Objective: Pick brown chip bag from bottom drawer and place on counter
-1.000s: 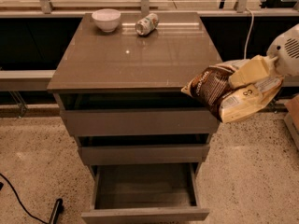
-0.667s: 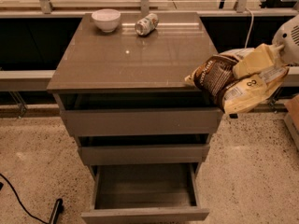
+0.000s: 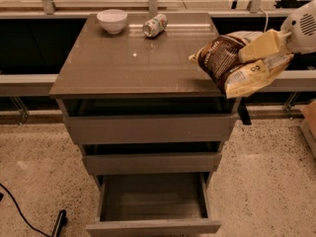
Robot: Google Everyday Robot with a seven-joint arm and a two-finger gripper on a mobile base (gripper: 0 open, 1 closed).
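The brown chip bag [image 3: 237, 63], dark brown on its left part and pale cream-yellow on its right, hangs in the air over the right edge of the counter [image 3: 128, 65]. My gripper [image 3: 256, 48] comes in from the right and is shut on the bag, one cream finger lying across its top. The bottom drawer [image 3: 153, 204] stands pulled out with nothing visible in its dark grey inside.
A white bowl [image 3: 112, 20] and a printed drink can [image 3: 154, 25] lying on its side sit at the back of the counter. Two wider drawers [image 3: 148, 127] above are slightly open. A black cable [image 3: 19, 214] lies on the floor at the left.
My gripper has lifted the bag higher and carried it a little left, from beside the cabinet's right edge to above the counter's right edge.
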